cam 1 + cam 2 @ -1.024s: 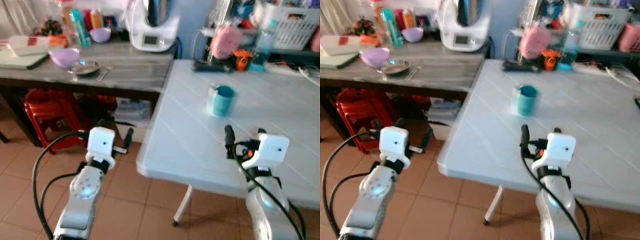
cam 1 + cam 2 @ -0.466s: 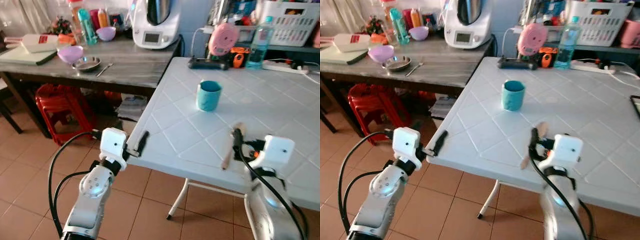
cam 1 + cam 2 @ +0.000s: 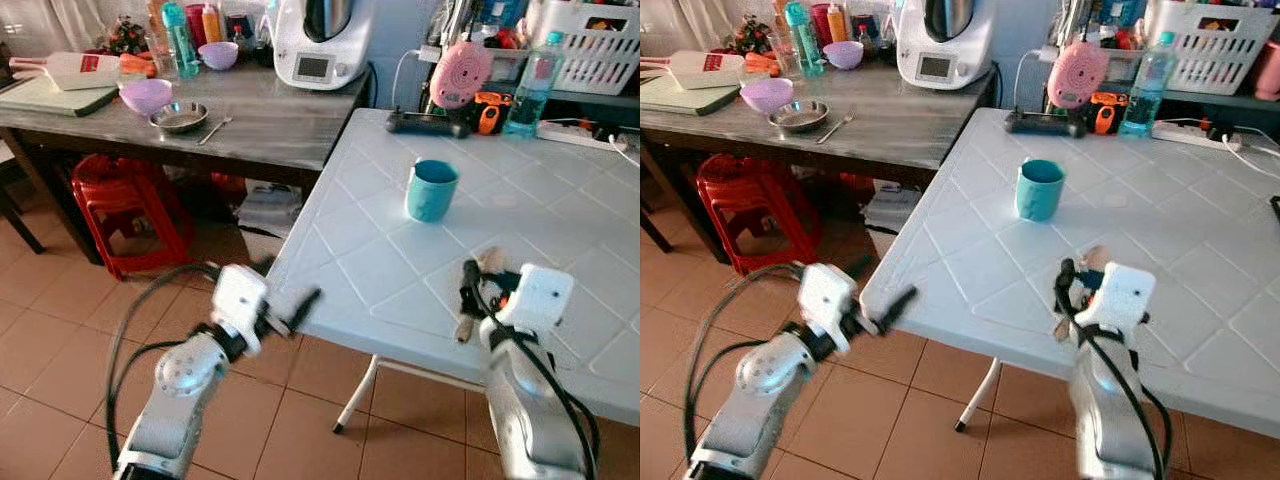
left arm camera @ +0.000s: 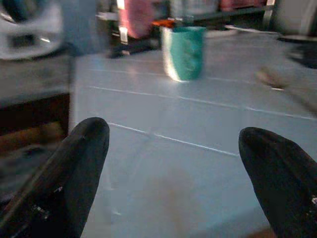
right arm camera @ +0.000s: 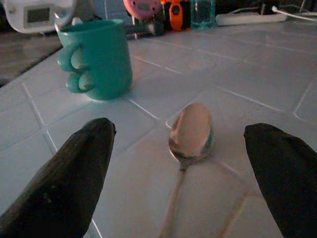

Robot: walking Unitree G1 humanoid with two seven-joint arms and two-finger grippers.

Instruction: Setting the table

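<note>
A teal cup (image 3: 432, 190) stands upright near the middle of the white table (image 3: 370, 250). A metal spoon (image 5: 190, 131) lies flat on the table in front of it, bowl pointing toward the cup. My right gripper (image 3: 488, 290) is open, low over the table, with one finger on each side of the spoon's handle. My left gripper (image 3: 300, 305) is blurred and open with nothing between its fingers. It hovers at the table's near left edge, facing the cup (image 4: 184, 52).
To the left stands a grey side table (image 3: 270, 125) with a steel bowl (image 3: 180, 116), a purple bowl (image 3: 146, 95), a fork (image 3: 215, 128) and a white appliance (image 3: 322, 40). Red stools (image 3: 125, 200) sit under it. A pink fan (image 3: 460, 75), bottle (image 3: 530, 70) and basket (image 3: 590, 50) line the far edge.
The camera has shifted and the picture has sharpened. My left gripper has swung closer to the table's near left edge. The right gripper still straddles the spoon.
</note>
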